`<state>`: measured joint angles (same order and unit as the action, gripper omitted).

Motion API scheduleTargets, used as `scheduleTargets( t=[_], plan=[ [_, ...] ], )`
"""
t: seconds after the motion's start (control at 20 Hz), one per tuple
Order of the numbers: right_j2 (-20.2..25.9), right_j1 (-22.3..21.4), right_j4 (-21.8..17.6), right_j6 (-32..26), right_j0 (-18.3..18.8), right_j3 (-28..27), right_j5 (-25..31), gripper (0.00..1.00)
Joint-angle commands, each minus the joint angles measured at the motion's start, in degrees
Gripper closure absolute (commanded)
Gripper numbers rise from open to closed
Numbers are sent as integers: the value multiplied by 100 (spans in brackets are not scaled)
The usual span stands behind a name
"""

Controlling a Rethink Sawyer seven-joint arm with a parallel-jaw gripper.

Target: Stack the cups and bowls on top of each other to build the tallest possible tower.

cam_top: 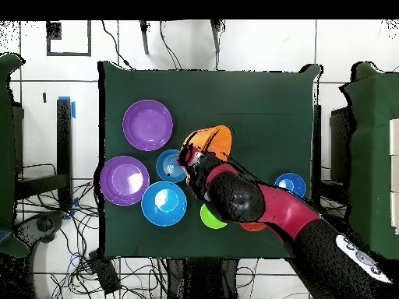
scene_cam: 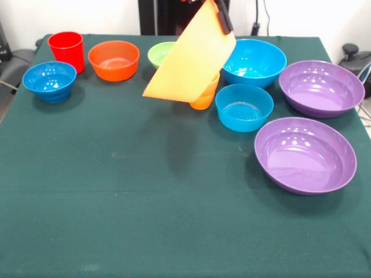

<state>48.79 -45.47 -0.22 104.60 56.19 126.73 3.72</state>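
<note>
My gripper (scene_cam: pixel 223 17) is shut on the rim of the large yellow-orange bowl (scene_cam: pixel 191 58) and holds it steeply tilted in the air. The bowl hangs over the orange cup (scene_cam: pixel 204 97), which it mostly hides. In the overhead view the bowl (cam_top: pixel 212 142) sits at the tip of my gripper (cam_top: pixel 189 160). The red cup (scene_cam: pixel 66 49) stands at the far left. The orange-red bowl (scene_cam: pixel 114 59), green bowl (scene_cam: pixel 159 54), dark-blue bowl (scene_cam: pixel 50 80), big blue bowl (scene_cam: pixel 255 61), light-blue bowl (scene_cam: pixel 244 107) and two purple bowls (scene_cam: pixel 322 87) (scene_cam: pixel 305 153) stand apart on the table.
The green cloth table (scene_cam: pixel 145 202) has its bowls in a row along the far side and down the right. My arm (cam_top: pixel 265 202) covers the red cup and part of the orange-red bowl in the overhead view.
</note>
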Motion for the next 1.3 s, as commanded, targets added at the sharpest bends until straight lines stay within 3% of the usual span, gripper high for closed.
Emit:
scheduleTargets(
  t=[0.05, 0.5, 0.9, 1.3],
  plan=[
    [939, 616, 179, 1079, 272, 481, 131, 100],
    [1704, 1579, 72, 1072, 924, 631, -93, 100],
    [1681, 1682, -48, 839, 935, 263, -110, 100],
    [2113, 2880, -45, 902, 1301, 140, -370, 100]
  ],
)
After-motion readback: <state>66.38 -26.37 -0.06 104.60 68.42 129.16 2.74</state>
